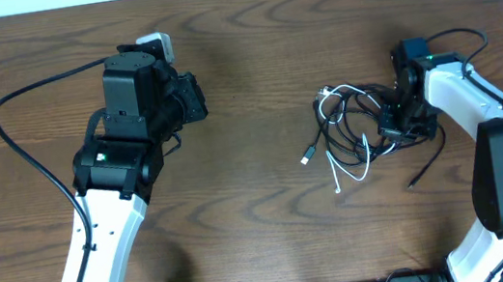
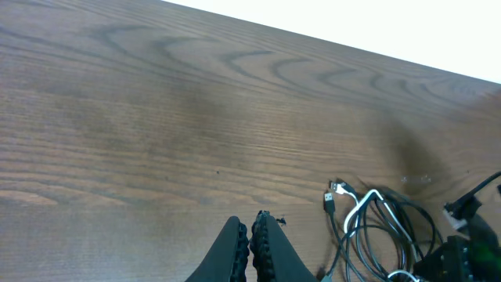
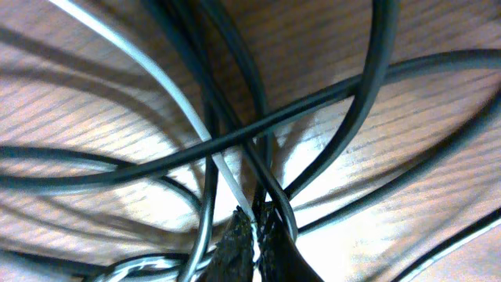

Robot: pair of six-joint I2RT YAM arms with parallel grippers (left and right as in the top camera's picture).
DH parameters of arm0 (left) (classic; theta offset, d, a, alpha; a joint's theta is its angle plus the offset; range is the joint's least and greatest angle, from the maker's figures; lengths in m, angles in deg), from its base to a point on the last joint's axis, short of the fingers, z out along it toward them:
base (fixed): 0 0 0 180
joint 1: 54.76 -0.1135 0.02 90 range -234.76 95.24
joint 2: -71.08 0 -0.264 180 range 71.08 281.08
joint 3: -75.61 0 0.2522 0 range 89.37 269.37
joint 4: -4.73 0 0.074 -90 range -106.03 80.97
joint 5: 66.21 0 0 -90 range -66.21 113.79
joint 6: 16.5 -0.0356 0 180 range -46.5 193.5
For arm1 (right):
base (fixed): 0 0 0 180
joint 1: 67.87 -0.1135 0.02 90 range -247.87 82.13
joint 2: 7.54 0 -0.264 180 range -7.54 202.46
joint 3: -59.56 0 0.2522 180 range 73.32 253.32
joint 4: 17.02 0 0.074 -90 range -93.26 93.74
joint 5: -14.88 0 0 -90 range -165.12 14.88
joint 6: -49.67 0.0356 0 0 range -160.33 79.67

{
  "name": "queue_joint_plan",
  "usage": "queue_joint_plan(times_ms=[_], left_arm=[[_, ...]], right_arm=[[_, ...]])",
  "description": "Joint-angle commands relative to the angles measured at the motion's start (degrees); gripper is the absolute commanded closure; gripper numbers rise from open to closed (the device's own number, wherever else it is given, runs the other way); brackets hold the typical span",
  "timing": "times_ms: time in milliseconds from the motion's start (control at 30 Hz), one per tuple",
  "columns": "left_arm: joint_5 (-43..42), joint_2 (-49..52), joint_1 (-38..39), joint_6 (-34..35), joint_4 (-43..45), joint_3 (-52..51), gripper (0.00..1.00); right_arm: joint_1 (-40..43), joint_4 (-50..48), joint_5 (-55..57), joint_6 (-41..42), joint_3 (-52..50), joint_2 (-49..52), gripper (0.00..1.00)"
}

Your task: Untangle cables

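Sitting low in the tangle, the right hand has its fingers together among the cables, heaped at 3 o'clock on the bench. Whether a strand is pinched, can't tell. 1 white cable runs right up to its tips. Over at 10 o'clock the left hand is closed on nothing, well apart from the heap.

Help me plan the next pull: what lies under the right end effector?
Crossed black cables and one white cable lie on the wooden table beneath the shut right end effector. Whether any strand is pinched cannot be seen: its own tips cover that spot.
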Motion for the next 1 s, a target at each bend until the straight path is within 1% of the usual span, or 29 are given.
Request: queue_joint_plan(times_ms=[0, 167, 267, 433, 533, 600, 733, 767, 833, 967], left_arm=[[0.7, 0.2, -0.3, -0.3, -0.1, 0.9, 0.92], [0.7, 0.2, -0.3, -0.3, -0.1, 0.9, 0.92], [0.7, 0.2, -0.3, -0.3, -0.1, 0.9, 0.92], [0.3, 0.2, -0.3, -0.3, -0.1, 0.9, 0.92], [0.3, 0.2, -0.3, -0.3, -0.1, 0.9, 0.92], [0.3, 0.2, -0.3, -0.3, -0.1, 0.9, 0.92], [0.3, 0.2, -0.3, -0.3, -0.1, 0.9, 0.92], [0.3, 0.2, -0.3, -0.3, -0.1, 0.9, 0.92], [0.3, 0.2, -0.3, -0.3, -0.1, 0.9, 0.92], [0.3, 0.2, -0.3, -0.3, -0.1, 0.9, 0.92]], right_arm=[[0.3, 1.3, -3.7, -4.4, 3.9, -4.7, 0.99], [-0.1, 1.9, -13.0, -11.0, 6.4, -11.6, 0.99], [-0.8, 2.2, -16.0, -12.5, 7.4, -16.3, 0.99], [-1.5, 2.6, -14.7, -12.3, 8.4, -22.8, 0.99], [-1.5, 3.3, -11.9, -10.9, 8.4, -23.4, 0.98], [-1.5, 3.6, -11.6, -10.6, 8.4, -22.6, 0.91], [-1.5, 3.8, -9.3, -8.3, 8.4, -19.6, 0.74], [-1.5, 3.8, -8.7, -7.8, 8.4, -18.7, 0.71], [-1.5, 3.4, -8.4, -7.8, 8.4, -16.4, 0.67], [-1.5, 2.3, -8.2, -6.7, 8.4, -11.2, 0.66]])
